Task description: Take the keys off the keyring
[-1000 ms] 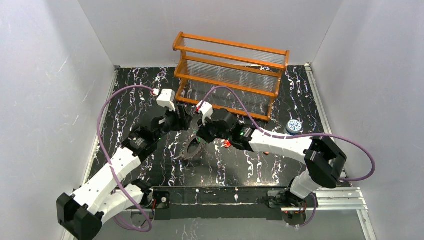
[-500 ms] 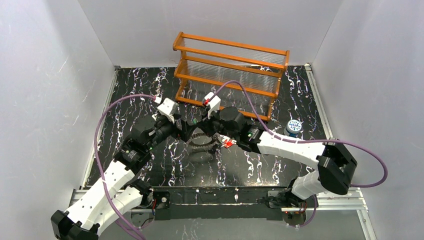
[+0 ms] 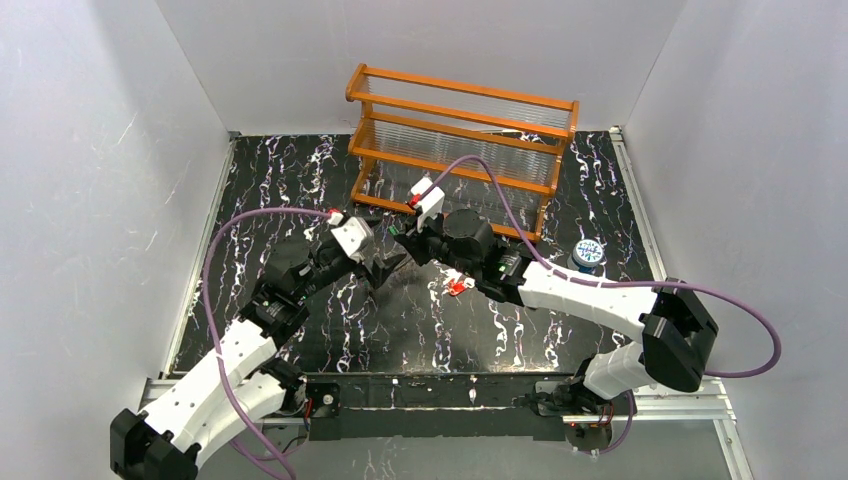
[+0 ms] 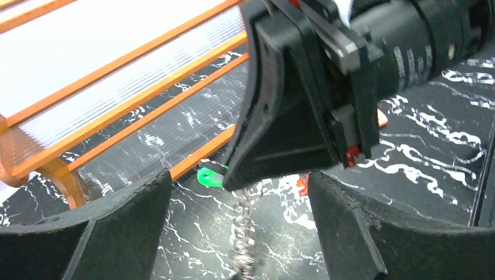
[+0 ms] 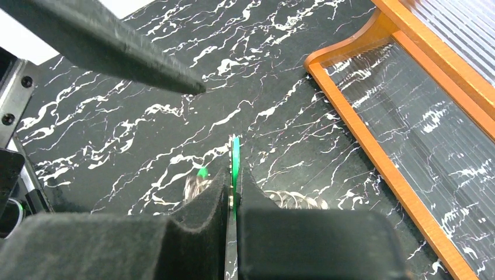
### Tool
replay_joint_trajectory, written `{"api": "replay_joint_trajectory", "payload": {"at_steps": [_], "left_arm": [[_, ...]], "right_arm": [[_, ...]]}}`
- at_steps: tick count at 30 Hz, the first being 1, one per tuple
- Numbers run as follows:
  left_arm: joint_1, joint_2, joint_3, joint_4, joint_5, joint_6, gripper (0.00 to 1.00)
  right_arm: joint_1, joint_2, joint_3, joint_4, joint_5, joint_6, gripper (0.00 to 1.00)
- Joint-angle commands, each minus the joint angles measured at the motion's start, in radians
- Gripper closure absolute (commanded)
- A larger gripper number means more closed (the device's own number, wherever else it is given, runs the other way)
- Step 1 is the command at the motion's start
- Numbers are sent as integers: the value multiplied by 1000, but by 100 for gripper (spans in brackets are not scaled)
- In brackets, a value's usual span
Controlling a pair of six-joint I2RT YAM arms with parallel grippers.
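Observation:
My right gripper [image 5: 233, 175] is shut on the green head of a key [image 5: 235, 153], seen edge-on between its pads. The keyring [image 4: 247, 233], silvery-grey and jagged, hangs edge-on and blurred below that gripper, above the table. The green key head also shows in the left wrist view [image 4: 210, 175]. My left gripper [image 4: 239, 184] is open, its jaws wide apart on either side of the hanging keyring without touching it. In the top view the two grippers meet, left [image 3: 388, 265] and right [image 3: 405, 238]. A red key [image 3: 460, 287] lies on the table under the right arm.
An orange rack of clear ribbed shelves stands close behind the grippers. A small blue-white patterned lid [image 3: 587, 253] sits at the right. White walls enclose the black marbled table [image 3: 260, 200].
The keyring already hung from the right gripper a second ago; now it hangs higher. Both grippers have moved up, the right one more.

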Motion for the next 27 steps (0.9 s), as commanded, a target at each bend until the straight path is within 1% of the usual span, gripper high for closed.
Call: {"api": "replay_joint_trajectory", "payload": {"at_steps": [1, 6, 9, 14, 18, 24, 27], "left_arm": [[2, -42, -78, 61, 120, 48, 18], [1, -177, -127, -3, 44, 3, 20], [0, -219, -163, 6, 30, -21, 21], [0, -177, -143, -12, 53, 6, 21], [1, -129, -138, 5, 98, 0, 21], [0, -90, -152, 63, 167, -16, 27], [-1, -74, -155, 74, 201, -44, 29]], "right_arm": [[-6, -54, 26, 84, 21, -33, 99], [-6, -86, -7, 89, 9, -32, 99], [-6, -100, -26, 92, -7, -26, 99], [-7, -128, -44, 86, -78, -26, 99], [-7, -154, -54, 60, -93, -23, 99], [-6, -170, -58, 48, -147, -7, 99], [-7, -175, -56, 49, -150, -2, 99]]}}
